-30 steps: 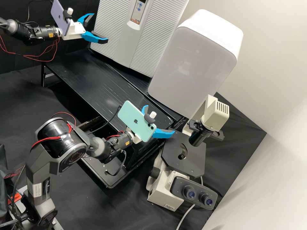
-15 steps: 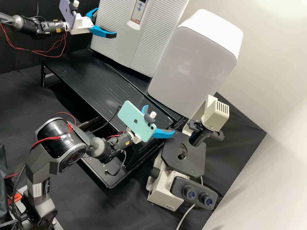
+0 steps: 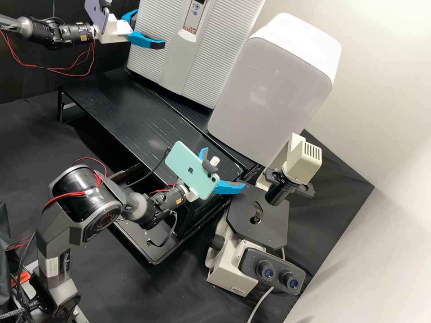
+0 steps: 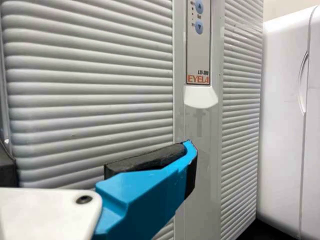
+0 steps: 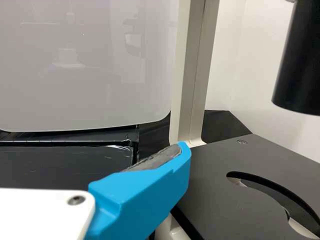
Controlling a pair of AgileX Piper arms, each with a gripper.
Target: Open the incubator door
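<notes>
**Left gripper spread before the closed incubator door**

Your left gripper [image 3: 150,30] is in front of the ribbed incubator door [image 3: 211,58], its two blue fingers [image 3: 146,40] standing well apart with nothing between them. In the left wrist view you see one dark-padded finger crossing the ribs, its tip over the smooth centre strip [image 4: 200,130], below the pale lip [image 4: 201,97] and the control panel [image 4: 198,55]. You cannot tell whether that tip touches the door. The door looks closed, and the incubator stands along the far edge of the raised black platform [image 3: 130,105].

Your right gripper [image 3: 224,169] also has its fingers spread and holds nothing. It hangs over the platform's near right corner, just beside the black stage [image 3: 269,220] of the inverted microscope [image 3: 231,271]. The microscope stands off that corner on black cloth [image 3: 341,184], with its twin eyepieces [image 3: 279,274] at the near side.

Beside the incubator, at the platform's far right, you have a glossy white cabinet [image 3: 269,94] with rounded corners. A purple phone [image 3: 96,15] is mounted on your left arm and a mint-green phone [image 3: 191,168] on your right.
</notes>
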